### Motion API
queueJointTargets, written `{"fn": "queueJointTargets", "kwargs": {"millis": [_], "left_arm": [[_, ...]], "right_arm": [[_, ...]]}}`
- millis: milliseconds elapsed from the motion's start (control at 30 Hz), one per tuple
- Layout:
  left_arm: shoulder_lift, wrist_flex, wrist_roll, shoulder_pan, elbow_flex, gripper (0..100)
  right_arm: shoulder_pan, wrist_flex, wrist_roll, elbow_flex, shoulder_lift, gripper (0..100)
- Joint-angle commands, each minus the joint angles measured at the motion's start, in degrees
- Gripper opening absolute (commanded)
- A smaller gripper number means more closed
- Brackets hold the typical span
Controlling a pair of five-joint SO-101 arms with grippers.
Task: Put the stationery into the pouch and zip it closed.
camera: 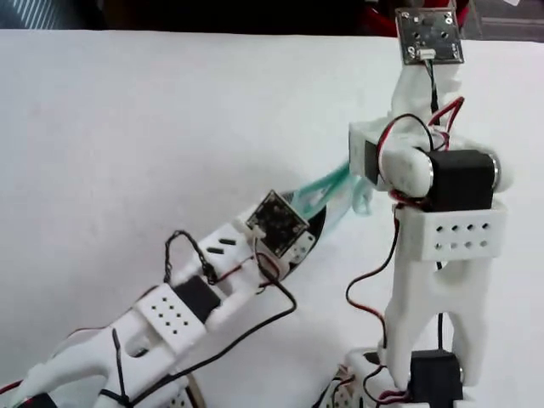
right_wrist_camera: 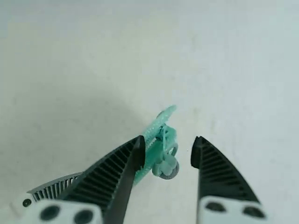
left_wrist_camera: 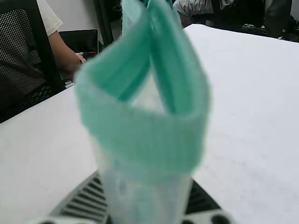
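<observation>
The table (camera: 127, 110) under me is plain, matte white and fills most of the high view. Along its far rim at 12 o'clock runs a dark strip of room, with a red thing (camera: 374, 15) toward 1 o'clock. From my left wrist I look past the table's edge to a black mesh chair (left_wrist_camera: 21, 60) and dark shapes farther back.

My left arm (camera: 178, 314) lies from 7 o'clock to the centre of the high view. My left claw (left_wrist_camera: 145, 212) is clamped on the pouch (left_wrist_camera: 140, 130). Its ribbed fingers (left_wrist_camera: 77, 205) press the pale, cloudy body from both sides, and the green band stands out of them, bowed apart into an open loop. In the high view the pouch (camera: 327, 189) sticks out from that claw toward 2 o'clock, held over the table.

My right arm (camera: 446, 229) stands at 3 o'clock, its wrist bent over the pouch's far end. My right claw (right_wrist_camera: 169, 142) is spread and grips nothing. The green tip of the pouch (right_wrist_camera: 156, 135) and its pale round zip pull (right_wrist_camera: 167, 167) sit in the gap between the two black fingers (right_wrist_camera: 117, 179), the tip just beside one of them. I cannot tell whether they touch.

Through the cloudy wall I cannot make out what the pouch holds. Any print on the small camera board (camera: 429, 36) at 1 o'clock is too small for me to read.
</observation>
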State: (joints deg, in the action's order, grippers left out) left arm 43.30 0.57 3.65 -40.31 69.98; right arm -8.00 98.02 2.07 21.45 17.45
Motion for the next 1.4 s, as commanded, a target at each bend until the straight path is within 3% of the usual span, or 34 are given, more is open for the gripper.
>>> {"fn": "queueJointTargets", "kwargs": {"millis": [0,400,533,767,1133,1367], "left_arm": [[0.8,-0.3,0.5,-1.2,-1.2,2],[0.8,-0.1,0.4,-1.2,-1.2,2],[0.8,-0.1,0.3,-1.3,-1.2,2],[0.8,-0.1,0.2,-1.3,-1.2,2],[0.8,-0.1,0.2,-1.3,-1.2,2],[0.8,-0.1,0.2,-1.2,-1.2,2]], "right_arm": [[-1.0,0.3,0.3,-0.1,1.1,16.0],[-0.9,-1.2,3.5,-0.1,1.2,8.5],[2.4,-2.3,4.6,-0.1,1.6,9.8],[4.4,-4.2,12.5,-0.3,1.1,10.6],[2.4,-0.9,12.9,-0.2,1.6,1.5],[1.4,0.4,13.2,-0.4,1.7,1.9]]}}
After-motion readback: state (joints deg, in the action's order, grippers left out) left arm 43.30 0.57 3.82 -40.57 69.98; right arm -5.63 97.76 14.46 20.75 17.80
